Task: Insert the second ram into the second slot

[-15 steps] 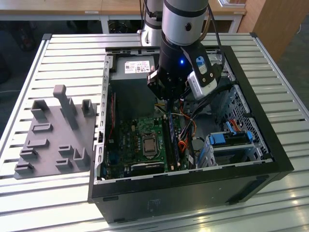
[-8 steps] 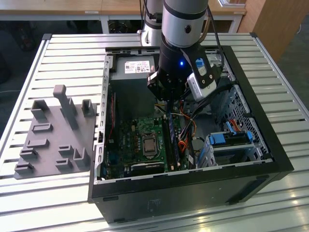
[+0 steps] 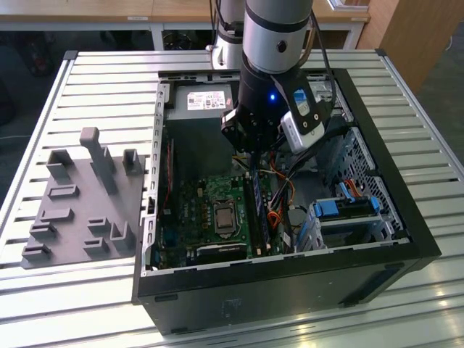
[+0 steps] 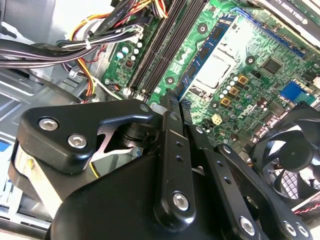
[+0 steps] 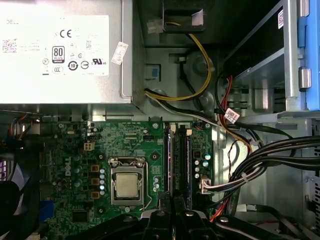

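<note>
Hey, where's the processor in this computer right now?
In the exterior view, the processor sits on the green motherboard inside the case, just to the exterior view's left of the memory slots.

Your gripper point(image 3: 253, 151) hangs inside the open computer case point(image 3: 275, 290), over the motherboard point(image 3: 196, 210). A grey fixture point(image 3: 80, 217) lies on the slatted table point(image 3: 94, 80) at the exterior view's left.

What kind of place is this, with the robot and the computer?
Probably a robotics lab or workshop. A robot arm hangs over an open computer case that lies on a slatted metal table, a grey parts holder sits beside it, and wooden desks stand behind.
</note>
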